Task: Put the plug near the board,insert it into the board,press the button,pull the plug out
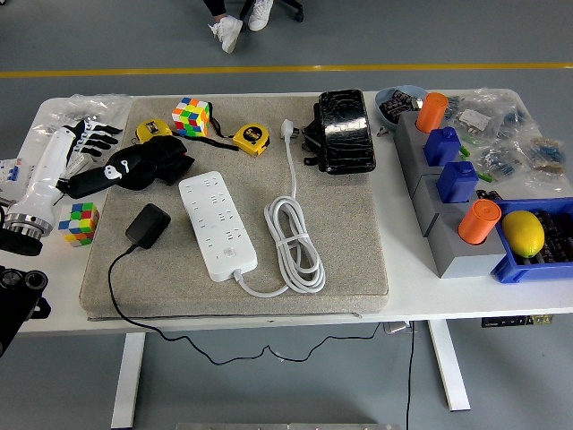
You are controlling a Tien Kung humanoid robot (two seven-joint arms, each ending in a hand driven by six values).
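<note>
Left hand (94, 143) hovers at the surface's (407, 278) left edge, fingers spread, holding nothing. Black plug (147, 225) lies untouched on the grey mat (349, 242), just left of the white power strip (217, 225). Risk: its trailing cord (115, 285) may snag the mat's edge when lifted. Blue bin (515, 269) contains a lemon (523, 233).

Left robot hand (89, 136) at left edge, fingers spread, empty.

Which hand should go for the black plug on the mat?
Left, probably. The left hand is over the table's left side, near the black plug; the right arm is not in view.
</note>
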